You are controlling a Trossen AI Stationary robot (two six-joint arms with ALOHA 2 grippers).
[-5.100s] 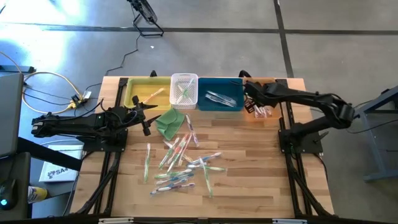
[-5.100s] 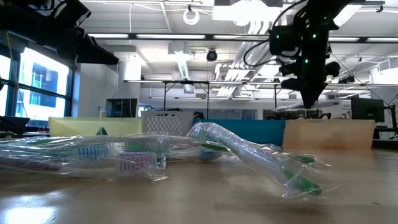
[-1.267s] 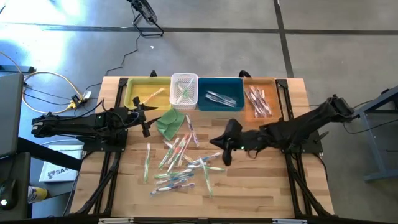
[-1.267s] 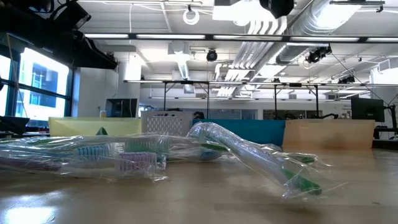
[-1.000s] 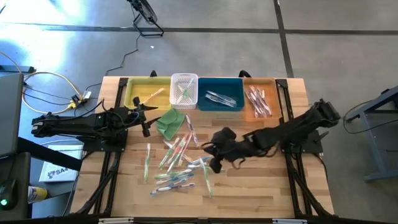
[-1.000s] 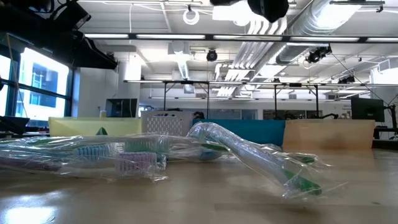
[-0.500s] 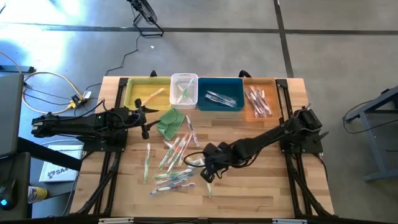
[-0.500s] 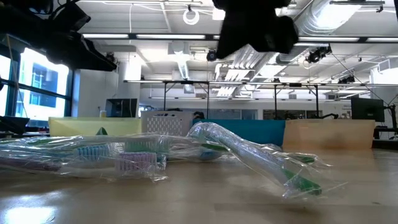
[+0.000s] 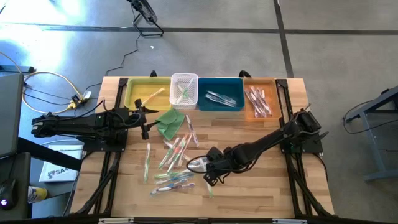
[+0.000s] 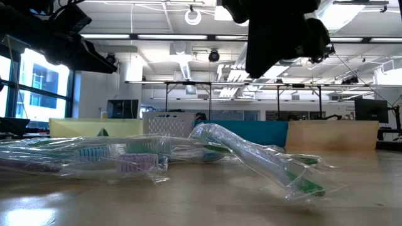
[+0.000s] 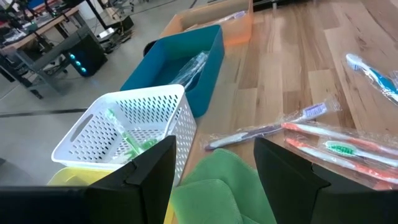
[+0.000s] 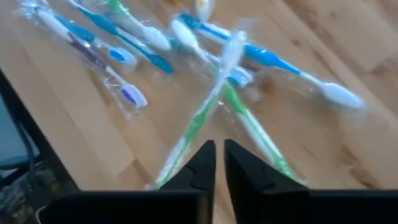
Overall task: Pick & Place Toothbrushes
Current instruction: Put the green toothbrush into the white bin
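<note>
Your right hand (image 12: 219, 163) hovers nearly closed, gripping nothing, with the green toothbrush (image 12: 200, 122) just ahead of its tips on the counter (image 12: 348, 50). Open wider, straddle the handle, then descend.

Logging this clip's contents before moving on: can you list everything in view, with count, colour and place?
loose toothbrushes: about a dozen, mixed colours, table middle
yellow bin: one, back left, holds a toothbrush
white basket: one, holds green ones
blue bin: one, beside basket
orange bin: one, back right
green cloth: one, folded, before the bins
table: one, wood
left gripper: open, beside cloth
right gripper: nearly shut, above the pile
</note>
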